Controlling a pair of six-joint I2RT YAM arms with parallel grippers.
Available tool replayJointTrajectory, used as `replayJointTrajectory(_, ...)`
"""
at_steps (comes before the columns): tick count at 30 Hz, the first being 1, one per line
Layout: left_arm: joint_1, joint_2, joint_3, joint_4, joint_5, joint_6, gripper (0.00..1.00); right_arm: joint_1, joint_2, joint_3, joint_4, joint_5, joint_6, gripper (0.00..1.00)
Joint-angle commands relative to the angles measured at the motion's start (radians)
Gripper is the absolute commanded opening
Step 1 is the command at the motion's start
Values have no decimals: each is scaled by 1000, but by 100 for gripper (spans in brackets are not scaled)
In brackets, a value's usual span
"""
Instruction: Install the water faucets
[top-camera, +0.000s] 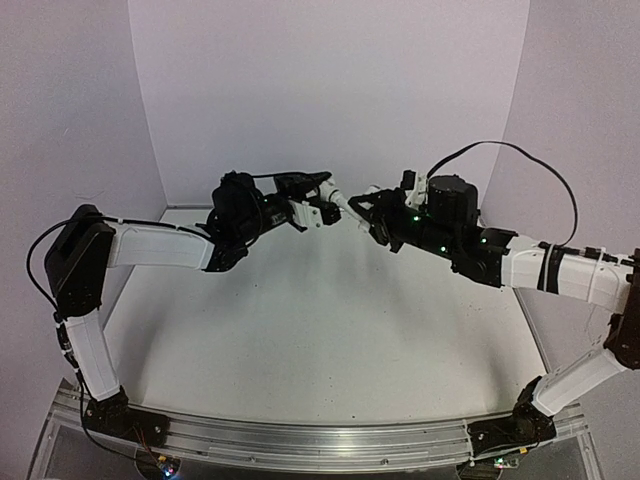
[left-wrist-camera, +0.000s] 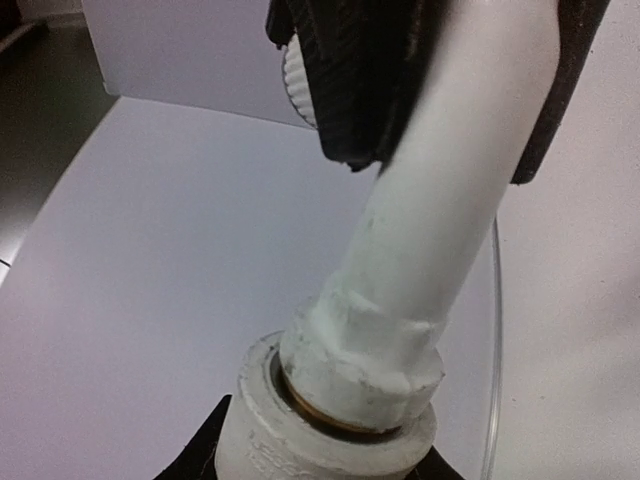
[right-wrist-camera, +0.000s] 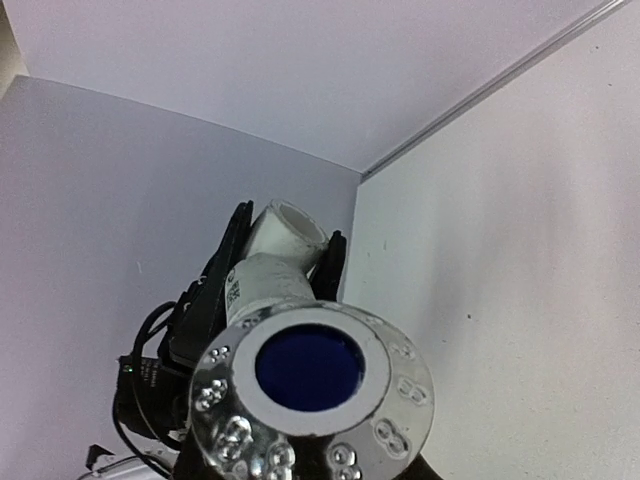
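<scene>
Two arms, both raised off the table (top-camera: 320, 350). The forearms reach inward, so the two grippers meet tip to tip in mid-air over the far middle. The left arm (top-camera: 150, 245) comes in roughly level. The right arm (top-camera: 560, 270) slopes up toward the centre.

Counts: 2 grippers, 1 tap, 1 elbow, 1 knob.

Left gripper (top-camera: 328, 203): closed on the elbow (left-wrist-camera: 300, 445), a medium-narrow grip. The elbow sits right between the left fingers (right-wrist-camera: 228, 262), and its open end (right-wrist-camera: 295, 218) pokes out past the tips.

Right gripper (top-camera: 368, 214): narrow, clamped on the tap (left-wrist-camera: 440, 200). The right fingers (left-wrist-camera: 360, 70) squeeze the white body at its knob end. The knob (right-wrist-camera: 308, 368) sits just behind those fingers, close to the right wrist camera, blue centre facing it. Its ribbed rim shows beside one finger in the left wrist view.

The tap runs straight from the right gripper across to the left one and bridges the gap between the tips. Its hex collar is at the elbow's mouth, and a thin brass ring of thread shows at the joint. Both parts are held in the air, well above the table.
</scene>
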Motion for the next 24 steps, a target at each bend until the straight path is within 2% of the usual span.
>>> replayJointTrajectory(1,75,-36,132,331,-21,114,0,75,-48,10,-157,-132,96,0)
replayJointTrajectory(3,76,-53,90,331,-12,82,0,76,-61,34,-207,-114,31,2)
replayJointTrajectory(5,74,-71,37,331,-25,29,0,75,-69,68,-256,-107,-38,9)
replayJointTrajectory(10,66,-134,-98,330,-181,-211,0,75,-108,129,-443,-61,-260,48)
replayJointTrajectory(14,66,-224,-254,317,-349,-614,0,76,-190,99,-473,-16,-446,78)
replayJointTrajectory(16,66,-286,-336,274,-374,-840,0,76,-223,86,-474,-3,-530,87)
replayJointTrajectory(19,66,-378,-396,25,-319,-1114,0,75,-257,83,-477,14,-674,92)
replayJointTrajectory(22,68,-424,-337,-310,-188,-1348,0,76,-274,79,-486,27,-792,93)
replayJointTrajectory(24,67,-433,-289,-519,-68,-1436,0,76,-277,72,-488,18,-871,93)
